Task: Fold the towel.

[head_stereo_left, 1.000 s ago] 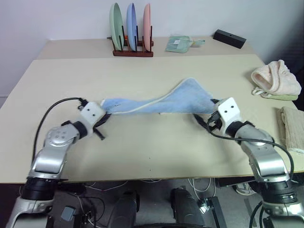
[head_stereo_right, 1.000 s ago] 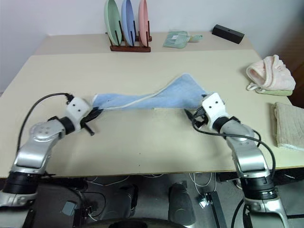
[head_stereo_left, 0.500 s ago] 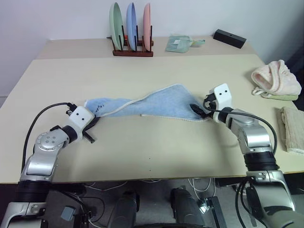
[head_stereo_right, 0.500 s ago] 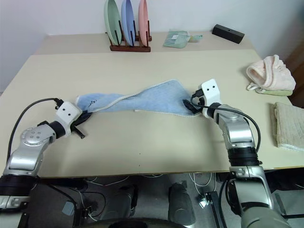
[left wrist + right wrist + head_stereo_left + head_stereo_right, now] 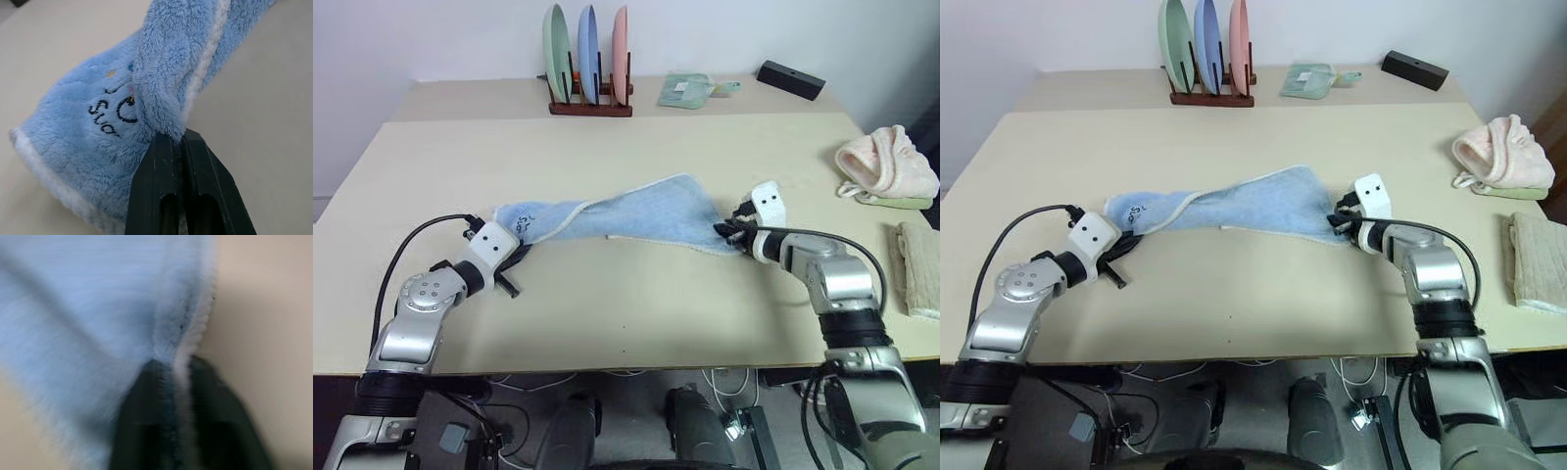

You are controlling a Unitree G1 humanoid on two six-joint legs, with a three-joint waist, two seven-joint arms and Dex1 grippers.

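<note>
The left gripper (image 5: pixel 182 139) pinches the towel (image 5: pixel 636 211) beside its partly fold-hidden logo (image 5: pixel 115 108). The right gripper (image 5: pixel 177 364) clamps the opposite trimmed edge, blurred, on the bench (image 5: pixel 626 313).

A beige table (image 5: pixel 607 323) is filling the middle of the frame, with a second table (image 5: pixel 480 98) butting against its far edge. A plain white wall (image 5: pixel 460 39) is running across the top. At upper centre a wooden rack (image 5: pixel 590 108) is holding three upright plates (image 5: pixel 589 54), green, blue and pink. A black box (image 5: pixel 790 79) is lying at upper right. Cables (image 5: pixel 724 377) are trailing over the grey floor (image 5: pixel 636 387) along the bottom edge.
</note>
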